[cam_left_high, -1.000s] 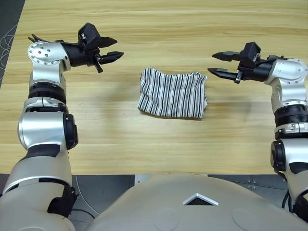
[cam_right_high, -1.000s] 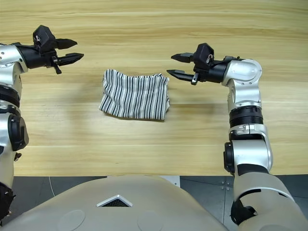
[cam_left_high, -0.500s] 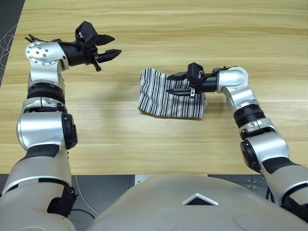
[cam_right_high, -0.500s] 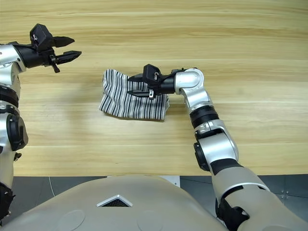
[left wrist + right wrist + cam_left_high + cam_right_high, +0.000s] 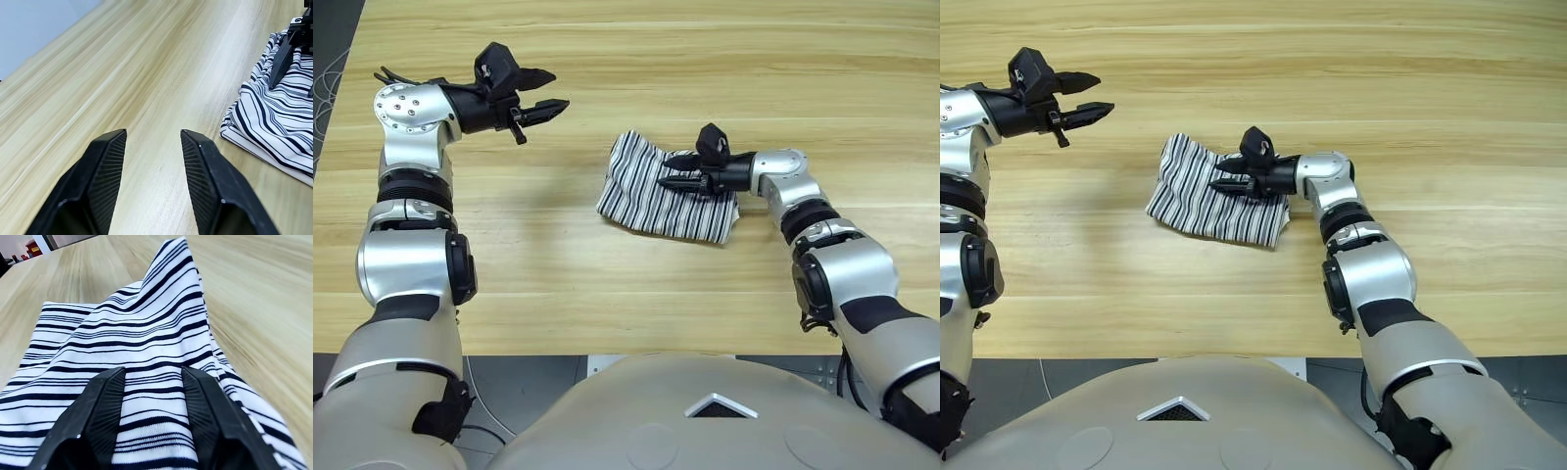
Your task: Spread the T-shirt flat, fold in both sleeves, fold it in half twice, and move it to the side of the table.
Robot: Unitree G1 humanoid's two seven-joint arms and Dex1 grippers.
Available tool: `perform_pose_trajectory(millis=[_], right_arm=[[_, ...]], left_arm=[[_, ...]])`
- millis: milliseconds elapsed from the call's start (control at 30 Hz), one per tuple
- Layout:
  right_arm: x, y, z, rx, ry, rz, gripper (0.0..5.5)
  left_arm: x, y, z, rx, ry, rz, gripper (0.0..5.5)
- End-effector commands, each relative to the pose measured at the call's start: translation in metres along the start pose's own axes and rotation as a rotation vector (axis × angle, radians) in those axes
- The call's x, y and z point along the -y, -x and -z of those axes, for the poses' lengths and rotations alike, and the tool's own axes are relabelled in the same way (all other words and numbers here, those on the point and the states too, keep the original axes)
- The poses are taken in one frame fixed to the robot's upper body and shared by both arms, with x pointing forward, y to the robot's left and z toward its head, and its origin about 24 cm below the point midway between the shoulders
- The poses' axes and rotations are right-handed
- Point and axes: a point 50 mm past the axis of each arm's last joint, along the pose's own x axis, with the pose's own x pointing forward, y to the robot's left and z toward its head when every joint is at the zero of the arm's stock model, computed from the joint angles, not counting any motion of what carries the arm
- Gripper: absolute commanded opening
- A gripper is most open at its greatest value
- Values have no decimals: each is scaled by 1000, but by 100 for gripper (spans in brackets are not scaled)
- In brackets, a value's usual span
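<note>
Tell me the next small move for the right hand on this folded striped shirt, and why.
Probably close the right hand to pinch the black-and-white striped folded T-shirt. Its open fingers lie over the top layer, the shirt looks fully folded yet sits mid-way across the light wooden table, and the left hand hovers open well clear of it.

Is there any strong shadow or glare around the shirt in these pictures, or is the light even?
Left eye view: the light is soft and even. The shirt throws only a thin dark shadow on the table along its near edge, and the wood shows no glare. Left wrist view: the wood is evenly lit, with no hard bright spot. Right wrist view: the stripes are evenly lit, without glare.
</note>
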Motion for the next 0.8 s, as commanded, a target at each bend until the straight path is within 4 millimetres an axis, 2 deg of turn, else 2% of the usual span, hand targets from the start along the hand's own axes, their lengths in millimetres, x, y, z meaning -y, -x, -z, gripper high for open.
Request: perform_pose_trajectory(millis=[33, 133, 200, 267, 400, 467, 500, 567, 667, 700, 800], right_arm=[[10, 35, 32, -154, -65, 155, 211], [19, 57, 42, -271, 39, 280, 211], [27, 87, 54, -425, 167, 428, 211], [34, 128, 64, -538, 236, 602, 211], [34, 223, 77, -642, 196, 1015, 211], [32, 256, 77, -613, 152, 1246, 211], [31, 265, 75, -570, 136, 1340, 211], [34, 269, 68, -441, 117, 1490, 211], [44, 259, 46, -270, 215, 1647, 211], [46, 255, 37, -255, 299, 1684, 211], [52, 225, 6, -370, 863, 1668, 211]], left_arm=[[1, 1, 0, 16, -9, 7, 204], [-1, 2, -1, 31, -6, -21, 204], [-2, -2, -2, 74, 16, -89, 204], [-5, -11, -2, 116, 77, -228, 204], [-7, -31, 5, 154, 289, -532, 204], [-7, -43, 1, 199, 374, -656, 204], [-5, -51, -2, 214, 401, -694, 204], [-3, -65, -11, 250, 448, -754, 204], [-3, -72, -18, 295, 519, -868, 204], [-3, -73, -19, 294, 526, -906, 204], [-2, -70, -14, 282, 522, -974, 204]])
